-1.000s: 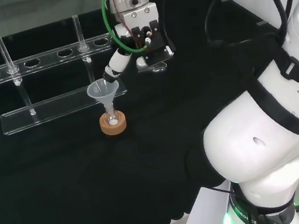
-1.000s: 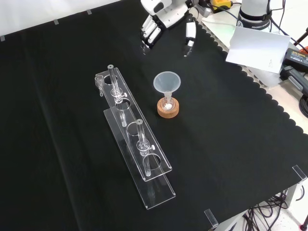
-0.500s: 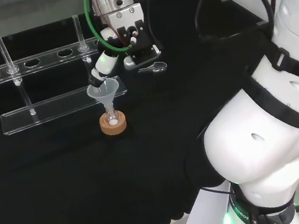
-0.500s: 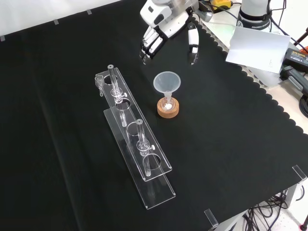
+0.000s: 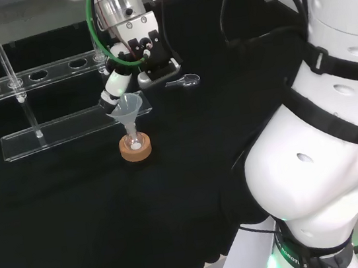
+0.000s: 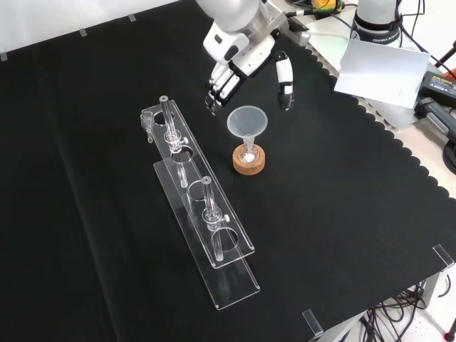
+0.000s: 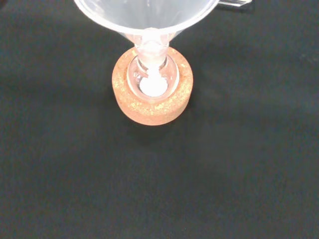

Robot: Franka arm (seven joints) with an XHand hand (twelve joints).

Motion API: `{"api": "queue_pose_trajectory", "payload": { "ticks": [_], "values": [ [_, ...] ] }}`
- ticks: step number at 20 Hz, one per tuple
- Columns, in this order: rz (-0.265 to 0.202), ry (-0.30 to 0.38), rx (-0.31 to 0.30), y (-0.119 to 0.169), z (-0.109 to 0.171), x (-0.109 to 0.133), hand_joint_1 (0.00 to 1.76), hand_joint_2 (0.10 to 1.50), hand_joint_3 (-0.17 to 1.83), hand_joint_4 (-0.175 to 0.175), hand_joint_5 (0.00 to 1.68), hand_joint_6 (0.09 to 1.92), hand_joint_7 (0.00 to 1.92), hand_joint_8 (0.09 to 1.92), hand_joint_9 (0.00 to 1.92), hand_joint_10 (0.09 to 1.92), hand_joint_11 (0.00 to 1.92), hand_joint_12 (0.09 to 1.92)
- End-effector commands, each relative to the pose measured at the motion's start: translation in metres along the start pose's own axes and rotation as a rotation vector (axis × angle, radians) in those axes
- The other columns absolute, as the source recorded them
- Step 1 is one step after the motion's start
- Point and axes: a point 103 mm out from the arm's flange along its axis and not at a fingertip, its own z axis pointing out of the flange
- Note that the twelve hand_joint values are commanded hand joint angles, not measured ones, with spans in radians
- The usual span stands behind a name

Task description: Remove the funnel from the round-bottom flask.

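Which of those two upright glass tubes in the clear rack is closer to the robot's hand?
In the front view, the upper tube, just left of the hand; the other tube stands farther down the rack.

On the table (image 6: 342,214), the round-bottom flask (image 6: 248,154) sits in a cork ring (image 6: 249,164), and the funnel (image 6: 246,122) stands upright with its stem in the flask's neck. In the front view, a test-tube rack (image 6: 203,221) lies to the left of the flask, running from upper left to lower right, with two tubes (image 6: 167,121) standing in it. In that view the hand (image 6: 246,60) hangs above and behind the funnel, fingers to the left of the rim and thumb to the right, apart from it. In the head view, a small spoon (image 5: 183,80) lies on the table to the right of the hand.
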Motion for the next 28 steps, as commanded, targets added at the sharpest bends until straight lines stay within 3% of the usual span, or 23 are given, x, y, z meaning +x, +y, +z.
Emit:
{"api": "queue_pose_trajectory", "payload": {
  "ticks": [1, 11, 28],
  "values": [
    [-0.014, -0.024, 0.011, 0.006, 0.007, 0.002, 0.54, 0.66, 0.15, 0.022, 0.00, 0.09, 0.00, 0.27, 0.02, 0.89, 0.35, 1.46],
    [-0.030, -0.047, 0.023, 0.016, 0.015, 0.003, 0.61, 0.67, 0.15, 0.038, 0.00, 0.09, 0.00, 0.31, 0.03, 0.91, 0.36, 1.47],
    [-0.035, -0.083, 0.063, 0.033, 0.030, 0.005, 0.67, 0.67, 0.16, 0.035, 0.06, 0.09, 0.00, 0.42, 0.08, 0.90, 0.39, 1.46]
  ]
}}
